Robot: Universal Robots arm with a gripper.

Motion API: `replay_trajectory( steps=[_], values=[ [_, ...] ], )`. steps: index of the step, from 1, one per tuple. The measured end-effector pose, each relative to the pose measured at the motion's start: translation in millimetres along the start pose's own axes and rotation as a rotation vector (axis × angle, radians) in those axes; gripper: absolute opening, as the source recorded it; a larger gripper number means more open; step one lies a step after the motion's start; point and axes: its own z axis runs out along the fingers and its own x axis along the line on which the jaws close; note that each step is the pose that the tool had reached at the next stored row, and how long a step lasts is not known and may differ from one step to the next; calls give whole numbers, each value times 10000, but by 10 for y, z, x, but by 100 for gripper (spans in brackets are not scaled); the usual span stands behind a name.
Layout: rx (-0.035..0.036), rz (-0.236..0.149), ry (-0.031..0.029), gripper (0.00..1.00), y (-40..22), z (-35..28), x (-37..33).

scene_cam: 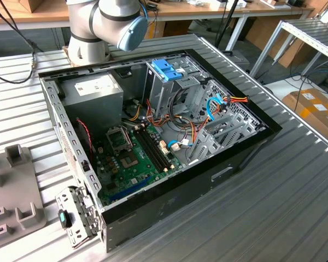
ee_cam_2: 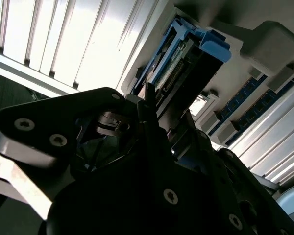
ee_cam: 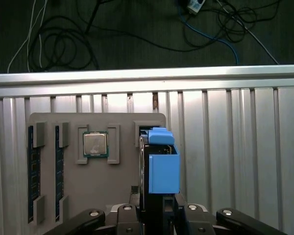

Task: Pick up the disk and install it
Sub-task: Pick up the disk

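Presently the disk (ee_cam: 164,169) stands on edge on the grey fixture tray (ee_cam: 117,186), its far end at the tray's bracketed slot and its light-blue side rail facing the first wrist camera. The gripper (ee_cam: 159,201) straddles the near end of it. The jaws are drawn in to the disk's thickness, one on each flat face, with the disk between them and nothing else in their hold. In the second wrist view the disk (ee_cam_2: 186,58) runs away from the gripper (ee_cam_2: 154,105), and a thin dark finger (ee_cam_2: 148,98) lies against its side. I cannot tell whether the disk has left the slot.

Beside the disk on the same tray sit a processor chip (ee_cam: 95,144) in its own frame and two memory sticks (ee_cam: 33,166) set on edge. The tray rests on a ribbed metal table (ee_cam: 235,161).

In the exterior view the open computer case (scene_cam: 246,147) lies on the table toward the exterior view's right of the tray (scene_cam: 16,180), close beside it, with the arm (scene_cam: 106,22) rising behind.
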Motion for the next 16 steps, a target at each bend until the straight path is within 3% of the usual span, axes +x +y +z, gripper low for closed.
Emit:
replay_trajectory(
  steps=[16],
  values=[
    [-1,1,44,35,0,-40,-1]
  ],
)
